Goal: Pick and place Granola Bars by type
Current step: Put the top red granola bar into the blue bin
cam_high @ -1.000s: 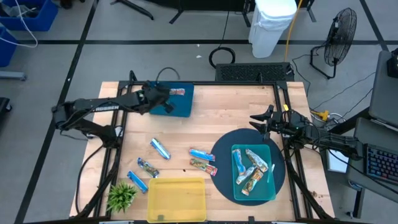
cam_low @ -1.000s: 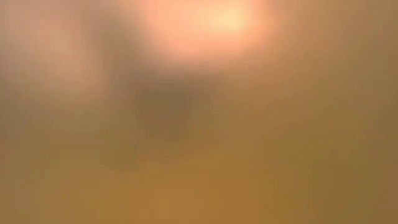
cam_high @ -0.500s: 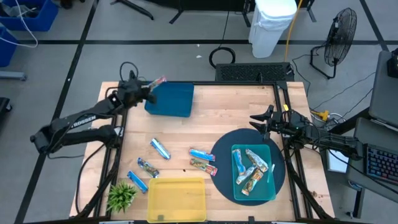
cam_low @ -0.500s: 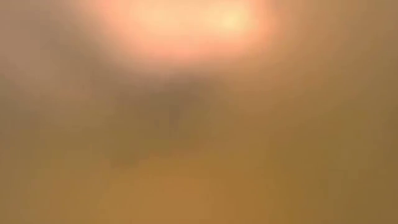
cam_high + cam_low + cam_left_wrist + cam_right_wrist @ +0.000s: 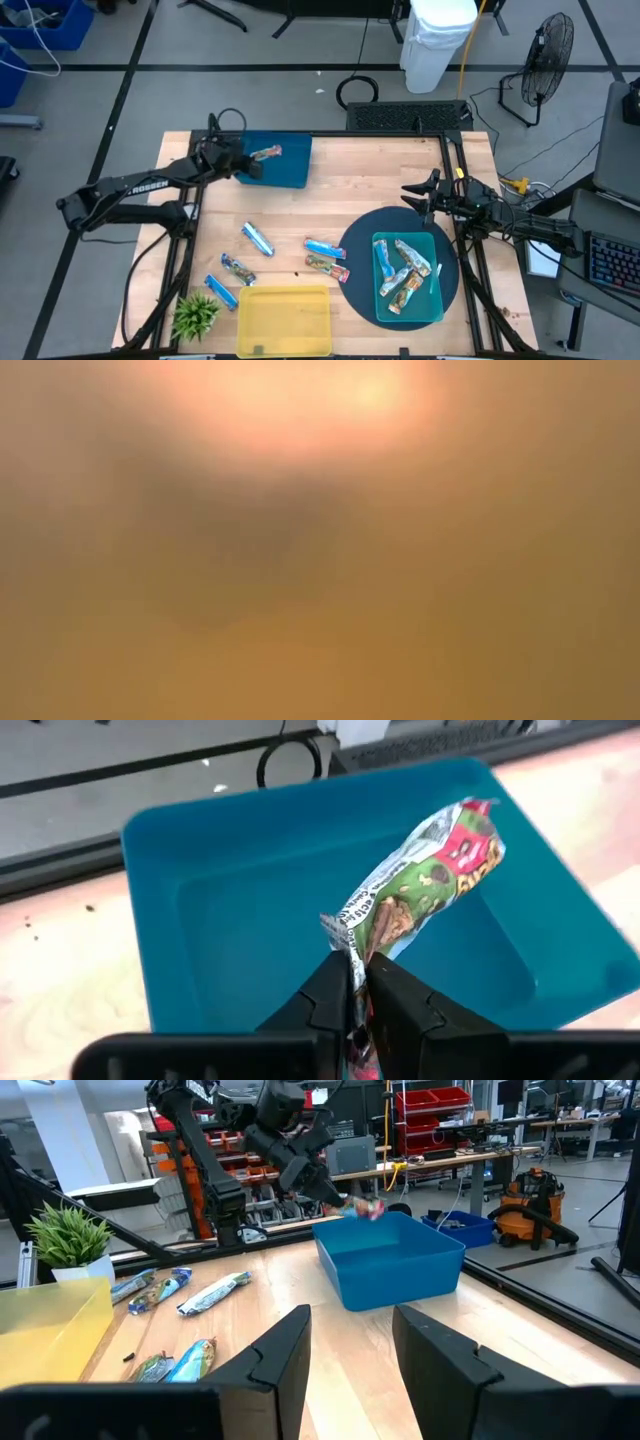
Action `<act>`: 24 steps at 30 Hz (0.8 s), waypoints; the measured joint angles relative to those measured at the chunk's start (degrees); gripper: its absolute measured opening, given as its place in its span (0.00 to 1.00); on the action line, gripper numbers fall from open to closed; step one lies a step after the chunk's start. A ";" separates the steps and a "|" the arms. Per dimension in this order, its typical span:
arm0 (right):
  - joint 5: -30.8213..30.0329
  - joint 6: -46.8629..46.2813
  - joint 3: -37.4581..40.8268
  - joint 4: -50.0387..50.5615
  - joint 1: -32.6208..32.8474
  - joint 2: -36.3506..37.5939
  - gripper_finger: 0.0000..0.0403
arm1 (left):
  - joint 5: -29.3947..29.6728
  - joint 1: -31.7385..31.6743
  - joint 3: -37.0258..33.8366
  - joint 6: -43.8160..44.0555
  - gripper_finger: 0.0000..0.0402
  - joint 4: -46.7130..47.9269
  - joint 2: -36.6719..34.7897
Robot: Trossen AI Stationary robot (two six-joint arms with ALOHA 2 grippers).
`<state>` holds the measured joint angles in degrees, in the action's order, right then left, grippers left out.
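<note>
At the far left corner of the pale wooden table (image 5: 340, 190), the left gripper (image 5: 358, 1005) hangs over the deep blue plastic tray (image 5: 285, 170), its fingers pinched tight on the end of a multicoloured red, green and brown granola bar (image 5: 425, 885) in a crinkly wrapper. The bar juts out from the fingertips above the tray's floor, clear of its walls. Nearer the front, five more wrapped bars lie loose on the bare wood: a blue-silver one (image 5: 258, 238), two beside the small green plant (image 5: 196, 314), and a pair (image 5: 325, 248) just left of the round dark mat (image 5: 355, 245). The shallow yellow tray (image 5: 284, 320) sits at the front edge beside the plant. On the mat rests a teal tray (image 5: 432, 300) with a heap of wrapped bars (image 5: 404, 270) inside. At the right edge, the right gripper (image 5: 350, 1350) waits above the wood, well apart from the bars, its fingers partly open with nothing between them. The low view is a blur.
</note>
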<state>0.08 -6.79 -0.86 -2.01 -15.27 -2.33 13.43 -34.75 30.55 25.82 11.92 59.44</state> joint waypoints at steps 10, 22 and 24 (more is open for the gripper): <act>0.00 -0.01 0.01 0.01 -0.01 0.00 0.34 | 0.08 0.16 0.00 -0.75 0.12 -0.17 2.43; 0.00 0.00 0.00 0.03 0.00 0.00 0.34 | 0.07 0.40 0.00 -2.39 0.17 -3.36 2.40; 0.00 0.00 0.00 0.03 -0.02 0.00 0.34 | 0.15 0.76 0.00 -3.66 0.22 -4.01 2.40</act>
<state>0.08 -6.79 -0.86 -1.98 -15.29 -2.33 13.58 -33.98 30.55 22.17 7.92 61.84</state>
